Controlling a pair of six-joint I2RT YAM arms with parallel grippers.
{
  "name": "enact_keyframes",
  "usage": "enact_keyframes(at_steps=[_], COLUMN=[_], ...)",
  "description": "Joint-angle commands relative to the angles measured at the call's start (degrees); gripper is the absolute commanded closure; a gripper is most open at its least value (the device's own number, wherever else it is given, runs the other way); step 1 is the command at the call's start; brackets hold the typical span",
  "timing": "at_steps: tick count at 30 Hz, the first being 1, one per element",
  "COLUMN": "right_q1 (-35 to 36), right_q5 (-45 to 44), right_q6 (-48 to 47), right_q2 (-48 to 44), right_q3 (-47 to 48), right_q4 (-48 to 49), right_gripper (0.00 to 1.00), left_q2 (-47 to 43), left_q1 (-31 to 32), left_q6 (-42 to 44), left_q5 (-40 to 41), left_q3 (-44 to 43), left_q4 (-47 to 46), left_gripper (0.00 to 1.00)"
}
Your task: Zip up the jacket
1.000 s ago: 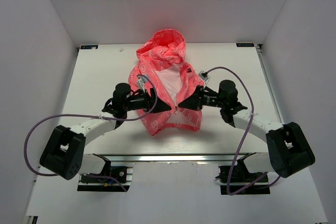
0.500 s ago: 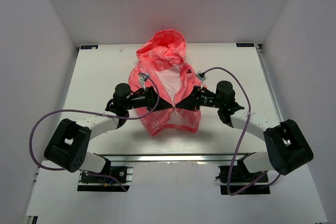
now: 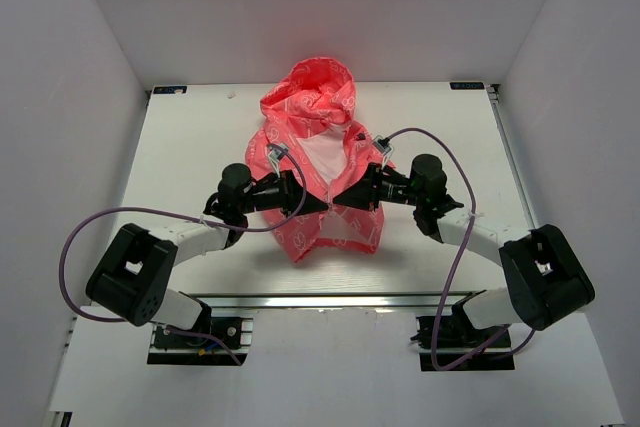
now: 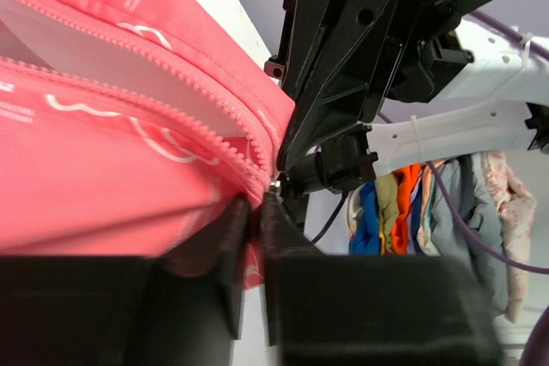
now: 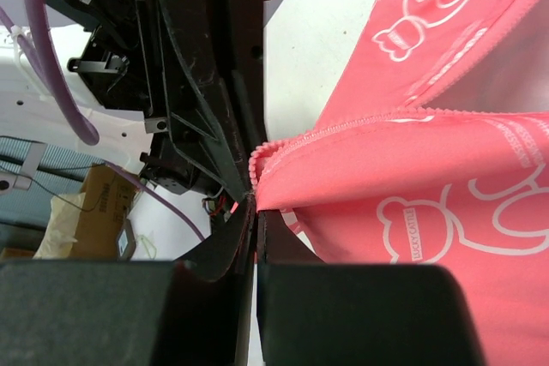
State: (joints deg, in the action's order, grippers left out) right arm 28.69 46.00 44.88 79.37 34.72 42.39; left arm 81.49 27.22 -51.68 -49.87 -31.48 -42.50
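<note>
The coral jacket (image 3: 312,107) is laid unzipped. Its zipper is pinched by the right gripper (image 3: 341,202) and by the left gripper (image 3: 324,206), previously spread.

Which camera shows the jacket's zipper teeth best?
Left wrist: both rows of zipper teeth run close and sharp, converging. Right wrist shows shorter stretches of teeth. Top view shows only the jacket with its front open, teeth too small.

jacket (image 3: 330,234): coral-pink with white print, lying mid-surface, hood toward the far edge, front open in a V over white lining
left hand (image 3: 322,206): over the jacket front, tip at the base of the V
right hand (image 3: 342,201): opposite, tip almost meeting the left hand's
surface (image 3: 180,147): white
cables (image 3: 68,247): purple, looping beside each arm
</note>
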Motion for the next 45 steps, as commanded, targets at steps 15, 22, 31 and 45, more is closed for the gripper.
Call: enact_keyframes(at_steps=[15,22,31,45], right_q1=[0.6,0.6,2.2,6.0], right_q5=[0.3,-2.6,-8.1,-7.5], right_q6=[-2.6,-7.8,-14.0,-8.4], right_q2=[1.7,-3.7,-14.2,-5.3], right_q3=[7.3,3.4,-0.4,0.7], right_q4=[-3.3,-12.7,-27.6,-11.0], right_gripper=[0.71,0.11,0.11,0.11], left_q2=[-3.8,-2.4,-2.6,-1.2], left_q1=[0.6,0.6,0.6,0.6], left_q6=[6.4,1.3,-1.3,-3.1], left_q5=[0.7,3.6,5.4,4.0], left_q3=[-1.4,-0.9,0.2,1.3], left_q4=[8.0,2.9,0.6,-3.1], left_gripper=[1.00,1.00,1.00,1.00])
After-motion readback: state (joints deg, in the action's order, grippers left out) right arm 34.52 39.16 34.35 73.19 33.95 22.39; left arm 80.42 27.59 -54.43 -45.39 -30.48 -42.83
